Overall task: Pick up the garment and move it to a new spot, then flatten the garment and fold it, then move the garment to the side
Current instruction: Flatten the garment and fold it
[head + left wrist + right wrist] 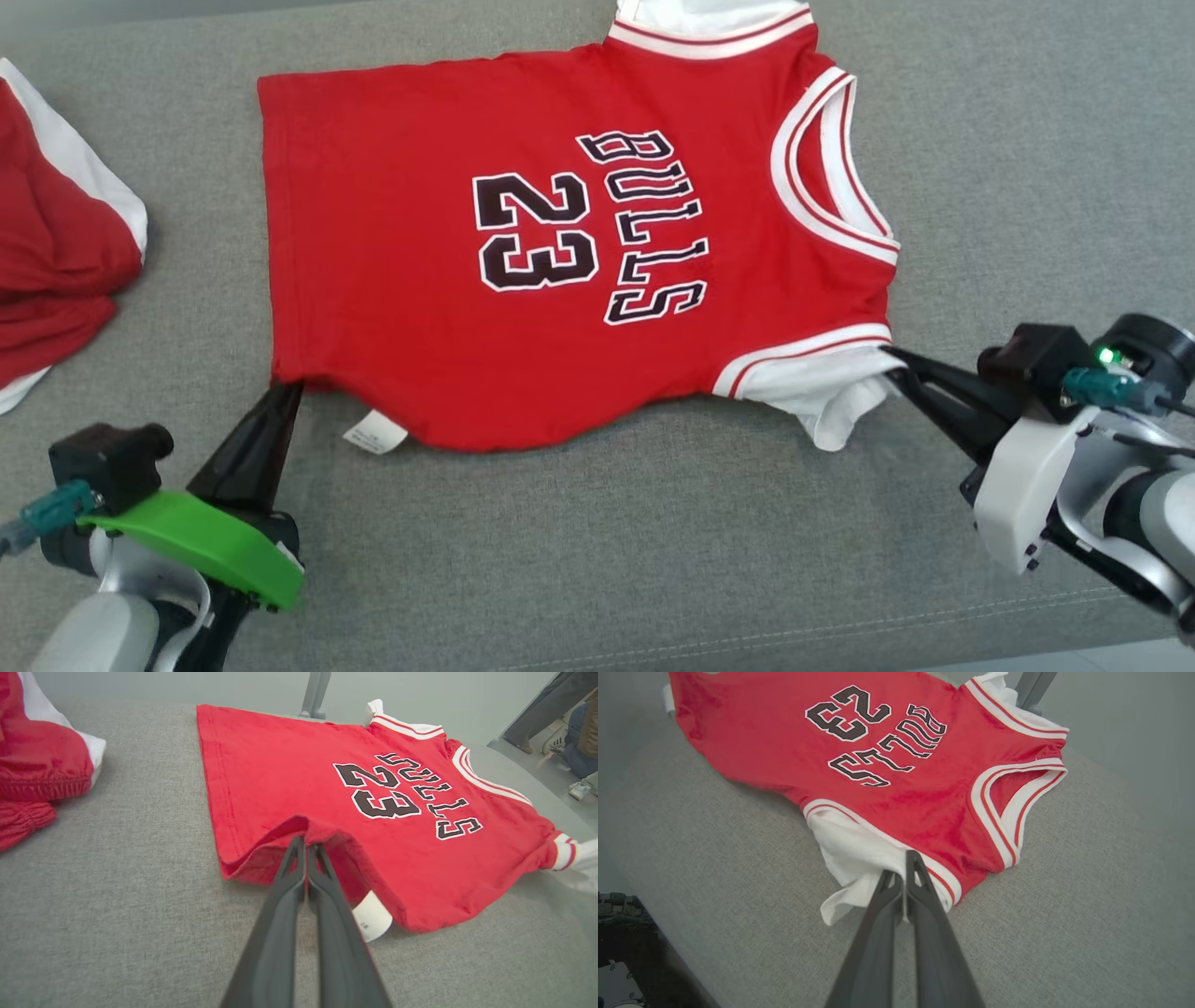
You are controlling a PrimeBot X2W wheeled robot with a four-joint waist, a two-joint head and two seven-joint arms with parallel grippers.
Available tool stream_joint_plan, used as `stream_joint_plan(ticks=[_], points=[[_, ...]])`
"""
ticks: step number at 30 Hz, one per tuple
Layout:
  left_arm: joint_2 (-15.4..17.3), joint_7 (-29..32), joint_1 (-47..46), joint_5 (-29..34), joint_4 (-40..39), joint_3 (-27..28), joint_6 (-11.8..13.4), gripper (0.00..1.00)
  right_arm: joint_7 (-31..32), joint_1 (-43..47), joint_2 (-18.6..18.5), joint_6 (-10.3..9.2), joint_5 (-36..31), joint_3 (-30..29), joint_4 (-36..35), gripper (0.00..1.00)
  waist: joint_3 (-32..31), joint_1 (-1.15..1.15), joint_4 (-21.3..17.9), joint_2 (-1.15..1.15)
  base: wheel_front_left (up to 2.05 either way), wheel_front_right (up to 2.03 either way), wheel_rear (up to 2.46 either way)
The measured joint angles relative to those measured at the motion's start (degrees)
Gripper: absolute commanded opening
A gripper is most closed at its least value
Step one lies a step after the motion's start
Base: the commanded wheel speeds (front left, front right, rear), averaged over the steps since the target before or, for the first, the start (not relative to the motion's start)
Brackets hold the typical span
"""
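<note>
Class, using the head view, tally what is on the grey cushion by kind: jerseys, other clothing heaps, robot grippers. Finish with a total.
jersey, red with printed lettering: 1
clothing heap, red and white, at the left edge: 1
Robot grippers: 2, the left gripper and the right gripper, each shut on the jersey's edge
Total: 4

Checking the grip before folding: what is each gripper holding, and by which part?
Both hold the red jersey. The left gripper is shut on its near hem corner; the right gripper is shut on the white sleeve at the near armhole.
</note>
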Motion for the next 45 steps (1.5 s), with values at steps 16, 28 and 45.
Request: stream_joint_plan(ticks=[16, 28, 45], points=[[3.72, 12.35, -16.86, -0.7, -3.33, 1.2, 0.93, 0.0, 6.48, -19.9, 0.6, 3.77, 0.02, -2.04, 2.69, 0.0, 11.18, 0.0, 1.06, 0.0, 0.0, 0.0, 0.0], [3.03, 17.75, -21.82, -2.34, 0.53, 2.04, 3.71, 0.0, 7.9, -28.14, 4.61, 4.65, -0.49, 1.2, 9.28, 0.0, 15.33, 0.0, 1.85, 0.0, 0.0, 0.0, 0.0], [4.22, 20.36, -22.8, -2.87, 1.77, 3.3, 5.04, 0.0, 5.78, -33.49, 6.73, 5.16, -1.22, 3.83, 16.59, 0.0, 15.22, 0.0, 1.42, 0.0, 0.0, 0.0, 0.0]])
